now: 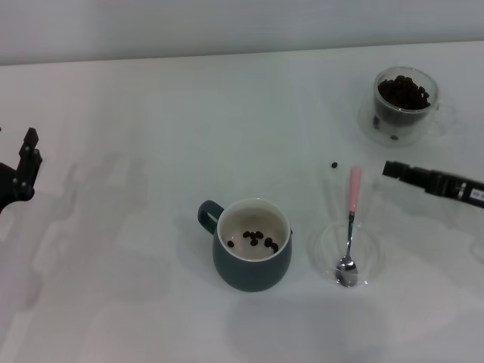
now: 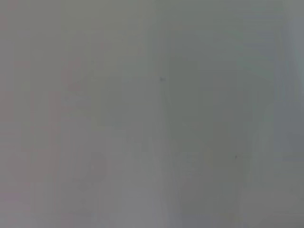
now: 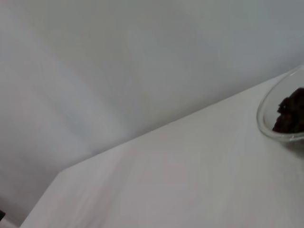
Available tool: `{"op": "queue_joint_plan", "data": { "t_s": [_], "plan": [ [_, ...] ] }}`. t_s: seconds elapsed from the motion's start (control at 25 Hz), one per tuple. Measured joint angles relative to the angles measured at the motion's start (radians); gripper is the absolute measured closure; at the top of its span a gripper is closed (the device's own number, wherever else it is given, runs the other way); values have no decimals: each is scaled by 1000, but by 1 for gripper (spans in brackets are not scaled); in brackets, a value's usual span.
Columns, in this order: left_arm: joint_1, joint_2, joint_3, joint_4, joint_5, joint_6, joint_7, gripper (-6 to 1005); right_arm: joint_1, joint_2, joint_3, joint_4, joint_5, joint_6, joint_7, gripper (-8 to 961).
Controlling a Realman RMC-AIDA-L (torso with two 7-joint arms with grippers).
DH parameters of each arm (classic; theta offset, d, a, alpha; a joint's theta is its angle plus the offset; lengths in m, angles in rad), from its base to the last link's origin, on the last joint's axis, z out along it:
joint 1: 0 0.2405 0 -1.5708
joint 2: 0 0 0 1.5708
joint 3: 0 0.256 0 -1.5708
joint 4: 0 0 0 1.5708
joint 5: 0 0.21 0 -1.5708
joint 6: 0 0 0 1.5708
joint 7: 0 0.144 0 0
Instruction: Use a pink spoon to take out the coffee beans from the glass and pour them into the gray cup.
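The pink spoon (image 1: 351, 223) lies free on the table, its metal bowl resting in a flat clear dish (image 1: 324, 243) and its pink handle pointing to the back. The gray cup (image 1: 253, 265) stands left of it with several coffee beans (image 1: 257, 240) inside. At the back right is the glass (image 1: 406, 106), well filled with coffee beans (image 1: 404, 92); its rim (image 3: 280, 135) also shows in the right wrist view. My right gripper (image 1: 389, 169) hovers just right of the spoon's handle, holding nothing. My left gripper (image 1: 30, 147) is parked at the far left edge.
One stray bean (image 1: 334, 165) lies on the white table just left of the tip of the spoon's handle. The left wrist view shows only bare wall. The table's far edge meets a pale wall (image 1: 227, 26).
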Motion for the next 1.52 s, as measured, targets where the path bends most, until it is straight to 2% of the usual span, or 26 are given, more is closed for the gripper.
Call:
{"op": "queue_joint_plan", "data": {
  "t_s": [0.12, 0.32, 0.44, 0.64, 0.68, 0.72, 0.8, 0.88, 1.12, 1.32, 1.44, 1.52],
  "plan": [
    [-3, 0, 0, 0, -1, -4, 0, 495, -3, -16, 50, -8, 6, -4, -7, 664],
    [-6, 2, -1, 0, -10, -9, 4, 496, -15, -58, 231, -17, 7, -24, -74, 663],
    [-6, 2, -2, 0, -49, -9, 16, 496, -30, -62, 343, -40, 7, -25, -167, 663],
    [-6, 0, -2, 0, -107, -11, 18, 497, -37, -35, 541, -57, 7, -32, -359, 662],
    [-6, 0, -2, 0, -120, -11, 18, 497, -37, -12, 630, -56, 8, -33, -442, 661],
    [-6, 0, -2, 0, -120, -11, 18, 497, -37, -12, 630, -56, 8, -33, -442, 660],
    [-5, 0, -2, 1, -161, -9, 18, 497, -37, 14, 715, -60, 9, -31, -532, 658],
    [-4, 0, -2, 6, -201, -4, 18, 496, -36, 30, 784, -62, 18, -30, -628, 657],
    [-5, -3, -2, 12, -277, 0, 18, 492, -29, 32, 801, -62, 83, -18, -740, 651],
    [-5, -3, -2, 13, -287, 0, 17, 489, -18, 36, 802, -52, 149, -23, -868, 634],
    [-1, -4, -2, 18, -288, 5, 16, 488, -9, 46, 803, -51, 155, -25, -908, 406],
    [0, -4, -2, 21, -288, 14, 16, 488, -5, 56, 804, -50, 172, -26, -913, 406]
  ]
}}
